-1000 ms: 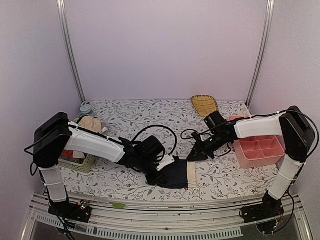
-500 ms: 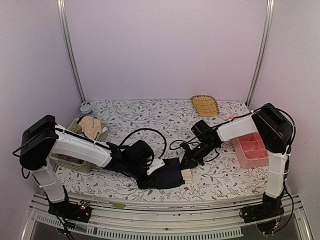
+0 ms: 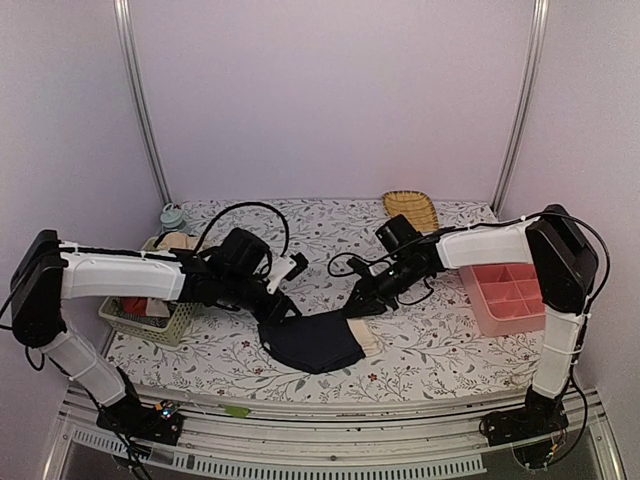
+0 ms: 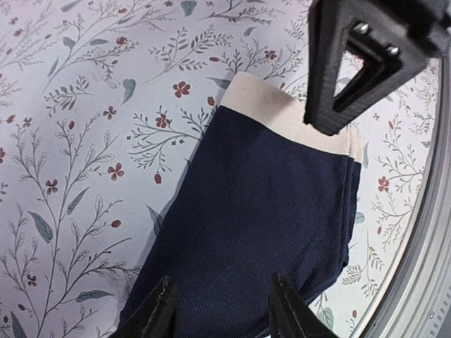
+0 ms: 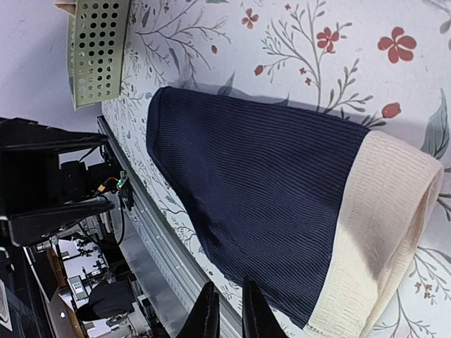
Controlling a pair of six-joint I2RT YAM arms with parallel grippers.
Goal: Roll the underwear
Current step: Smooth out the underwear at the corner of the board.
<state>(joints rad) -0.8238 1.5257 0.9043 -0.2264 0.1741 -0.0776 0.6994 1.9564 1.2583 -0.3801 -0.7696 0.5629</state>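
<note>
Since the briefs point(image 3: 315, 342) lie flat and folded on the bench point(image 3: 440, 355), ready to roll, your left fingers point(image 4: 220, 310) hover part-open and empty; right fingers point(image 5: 224, 310) nearly shut, empty.

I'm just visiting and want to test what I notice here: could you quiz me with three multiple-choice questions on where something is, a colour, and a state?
1. Where does the pink divided tray stand?
A. by the right arm
B. by the left arm
C. at the back wall

2. What colour is the band on the dark blue underwear?
A. red
B. cream
C. green

3. How does the underwear lie?
A. hanging in the air
B. inside the green basket
C. flat on the flowered table

Answers:
1 A: in the top view it is at the table's right side.
2 B: both wrist views show a cream band on one edge.
3 C: it is spread on the cloth, between the left gripper and the right gripper.
</note>
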